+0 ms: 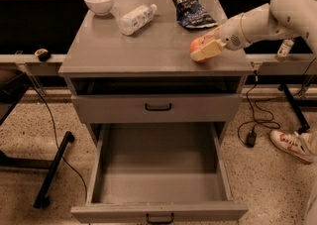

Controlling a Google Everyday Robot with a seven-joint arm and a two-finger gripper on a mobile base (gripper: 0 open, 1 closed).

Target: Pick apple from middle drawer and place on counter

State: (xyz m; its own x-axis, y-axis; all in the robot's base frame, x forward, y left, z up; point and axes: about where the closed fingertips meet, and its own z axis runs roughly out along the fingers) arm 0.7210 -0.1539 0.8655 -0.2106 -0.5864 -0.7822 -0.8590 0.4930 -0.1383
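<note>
Most of the task looks done: the middle drawer (158, 189) stands open and empty, and the apple (197, 46) is at the right front of the surface (148, 45), the hand (207, 50) opening around it. What remains, I judge, is fully letting go and drawing clear.

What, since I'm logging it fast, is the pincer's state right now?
Pincer: opening around the apple, low over the counter near its right front corner.

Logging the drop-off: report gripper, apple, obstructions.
Gripper opening around apple over counter, right front. Apple low, contact unclear. Chip bag behind, apart. Drawer open, empty.
</note>
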